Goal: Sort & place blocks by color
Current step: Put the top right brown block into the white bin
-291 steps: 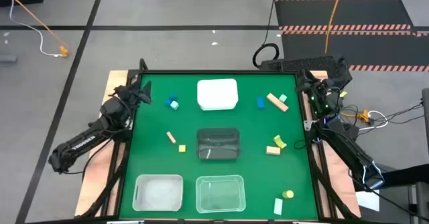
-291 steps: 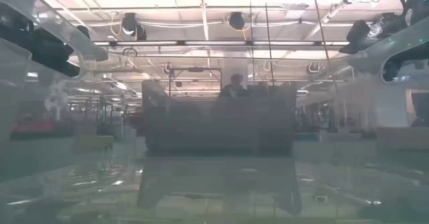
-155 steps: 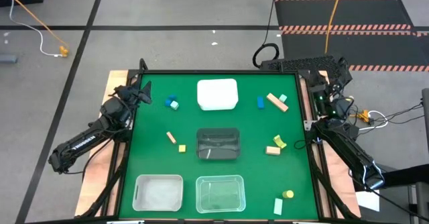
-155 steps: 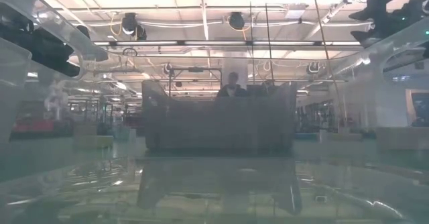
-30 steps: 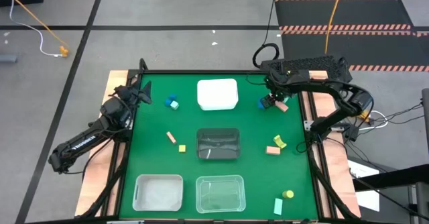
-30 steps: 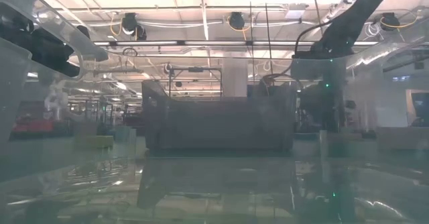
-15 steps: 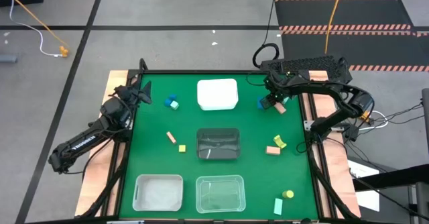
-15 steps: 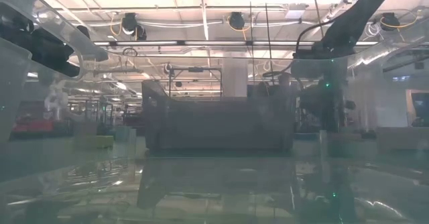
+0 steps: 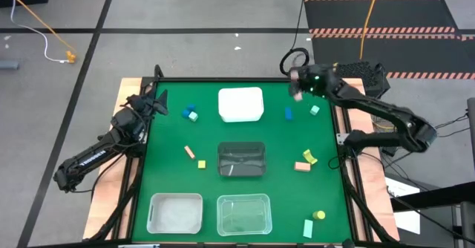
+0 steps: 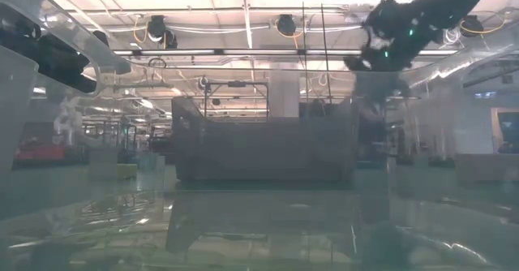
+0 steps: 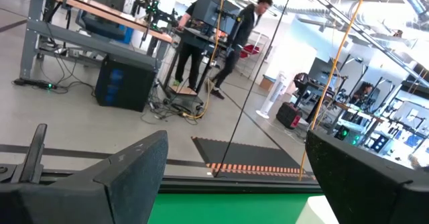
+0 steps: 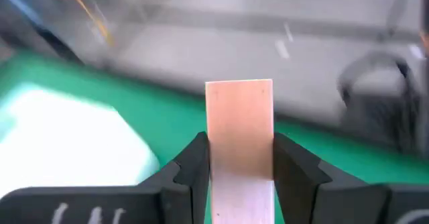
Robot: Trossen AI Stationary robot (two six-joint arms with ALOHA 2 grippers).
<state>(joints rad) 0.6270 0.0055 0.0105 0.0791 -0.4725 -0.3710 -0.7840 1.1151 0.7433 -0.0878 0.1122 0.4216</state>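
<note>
**Block and bin headcount: 11 blocks, 4 bins**

The high view showed eleven blocks in all.

- Tan: three. One bar (image 9: 190, 152), one chunk (image 9: 301, 167), plus a third tan bar (image 12: 238, 110) up in the right gripper (image 12: 238, 143).
- Blue: two, one (image 9: 189, 110) and another (image 9: 288, 113).
- Mint green: three, at (image 9: 194, 116), (image 9: 315, 110) and (image 9: 308, 228).
- Yellow: three. A cube (image 9: 201, 163), a bent-looking piece (image 9: 309, 157) and the single cylinder (image 9: 320, 214).

There were four bins: one white bin (image 9: 240, 105), one dark bin (image 9: 241, 160) and two clear ones, (image 9: 175, 212) and (image 9: 243, 214).

Arms numbered two, with one gripper each, counting the left gripper (image 9: 158, 103).
</note>
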